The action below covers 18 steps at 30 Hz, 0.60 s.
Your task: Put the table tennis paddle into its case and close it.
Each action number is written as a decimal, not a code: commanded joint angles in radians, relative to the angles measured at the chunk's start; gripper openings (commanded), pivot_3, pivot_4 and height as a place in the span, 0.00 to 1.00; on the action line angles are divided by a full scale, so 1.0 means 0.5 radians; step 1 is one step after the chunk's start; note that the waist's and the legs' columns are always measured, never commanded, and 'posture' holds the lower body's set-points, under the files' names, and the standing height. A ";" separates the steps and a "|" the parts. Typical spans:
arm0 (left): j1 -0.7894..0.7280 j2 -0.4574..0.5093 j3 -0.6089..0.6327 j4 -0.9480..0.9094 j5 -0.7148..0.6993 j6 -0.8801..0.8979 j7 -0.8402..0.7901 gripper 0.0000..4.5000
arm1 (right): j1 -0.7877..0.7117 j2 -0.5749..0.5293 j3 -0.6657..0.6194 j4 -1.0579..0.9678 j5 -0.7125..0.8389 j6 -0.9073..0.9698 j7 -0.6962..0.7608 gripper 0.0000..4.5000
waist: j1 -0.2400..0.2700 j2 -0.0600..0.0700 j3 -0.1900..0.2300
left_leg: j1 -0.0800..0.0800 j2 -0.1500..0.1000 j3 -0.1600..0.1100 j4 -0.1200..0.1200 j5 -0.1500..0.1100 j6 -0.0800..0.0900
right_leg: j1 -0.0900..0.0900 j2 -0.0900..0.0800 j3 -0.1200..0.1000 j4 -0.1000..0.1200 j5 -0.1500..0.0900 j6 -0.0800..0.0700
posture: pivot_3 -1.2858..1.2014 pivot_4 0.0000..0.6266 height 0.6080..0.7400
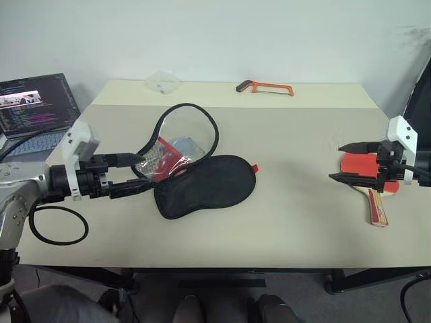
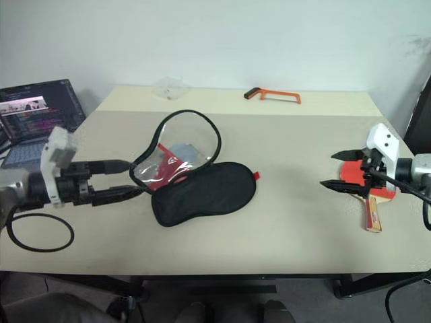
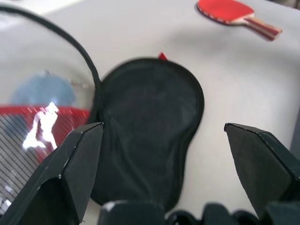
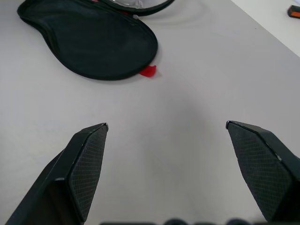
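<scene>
From the left eye view, one counter (image 1: 283,222) carries one case (image 1: 202,182), lying open near its middle: the black fabric half lies flat, and the clear window half with the red logo panel stands tilted up behind it. One table tennis paddle (image 1: 367,180) lies at the counter's right side, red face up, well apart from the case. Two hands are over the counter. The left hand (image 1: 138,173) has its fingers spread, its tips close beside the case's raised clear flap; whether they touch it is hard to tell. The right hand (image 1: 345,161) is also spread, empty, hovering over the paddle's red face. One orange hacksaw (image 1: 264,87) lies at the far edge, one crumpled clear wrapper (image 1: 163,82) to its left, one black cable loop (image 1: 58,225) at the near left corner, and one laptop (image 1: 37,114) stands off the left end.

The right eye view gives the same count and layout.

In the left wrist view, two black fingers (image 3: 70,173) stand wide apart with the black half of the case between them, and the paddle lies far beyond.

In the right wrist view, two fingers (image 4: 86,166) are wide apart over bare counter, the case lying beyond them.
</scene>
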 commanded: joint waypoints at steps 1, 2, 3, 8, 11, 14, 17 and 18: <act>0.009 -0.012 0.078 -0.041 -0.019 -0.060 -0.004 1.00 | -0.101 -0.010 -0.005 -0.054 0.035 0.001 0.019 0.99 | 0.000 0.000 0.000 | 0.000 0.000 0.000 0.000 0.000 0.000 | 0.000 0.000 0.000 0.000 0.000 0.000 | 0.52 0.24 1.00; 0.021 -0.023 0.079 -0.048 -0.023 -0.069 -0.003 1.00 | -0.112 -0.008 0.000 -0.056 0.036 0.005 0.020 0.99 | 0.000 0.000 0.000 | 0.000 0.000 0.000 0.000 0.000 0.000 | 0.000 0.000 0.000 0.000 0.000 0.000 | 0.52 0.24 1.00; 0.032 -0.034 0.081 -0.053 -0.028 -0.077 -0.004 1.00 | -0.126 -0.004 0.007 -0.057 0.035 0.009 0.019 0.99 | 0.000 0.000 0.000 | 0.000 0.000 0.000 0.000 0.000 0.000 | 0.000 0.000 0.000 0.000 0.000 0.000 | 0.52 0.24 1.00; 0.033 -0.046 -0.003 0.010 0.038 -0.163 -0.069 1.00 | -0.205 0.041 0.051 -0.036 0.018 -0.005 0.027 0.99 | 0.001 0.000 0.000 | 0.000 0.000 0.000 0.000 0.000 0.000 | 0.000 0.000 0.000 0.000 0.000 0.000 | 0.52 0.24 1.00; -0.020 0.021 -0.226 0.098 0.221 -0.323 -0.217 1.00 | -0.212 0.055 0.053 -0.018 0.012 -0.032 0.021 0.99 | 0.001 0.000 0.000 | 0.000 0.000 0.000 0.000 0.000 0.000 | 0.000 0.000 0.000 0.000 0.000 0.000 | 0.52 0.24 1.00; -0.147 0.005 -0.441 0.212 0.377 -0.440 -0.312 1.00 | -0.208 0.077 0.050 -0.029 0.014 -0.040 -0.005 0.99 | 0.003 0.000 0.000 | 0.000 0.000 0.000 0.001 0.000 0.000 | 0.000 0.000 0.000 0.000 0.000 0.000 | 0.52 0.24 1.00; -0.318 -0.100 -0.671 0.460 0.714 -0.740 -0.201 1.00 | -0.173 0.095 0.028 -0.033 0.015 -0.056 -0.037 0.99 | 0.008 0.000 0.000 | 0.000 -0.001 0.000 0.002 0.000 0.000 | 0.000 0.000 0.000 0.000 0.000 0.000 | 0.52 0.24 1.00; -0.389 -0.160 -0.717 0.561 0.795 -0.813 -0.138 1.00 | -0.154 0.098 0.022 -0.051 0.020 -0.049 -0.048 0.99 | 0.013 0.000 0.000 | 0.000 -0.001 0.000 0.002 0.000 0.000 | 0.001 0.000 0.000 0.000 0.000 0.000 | 0.52 0.24 1.00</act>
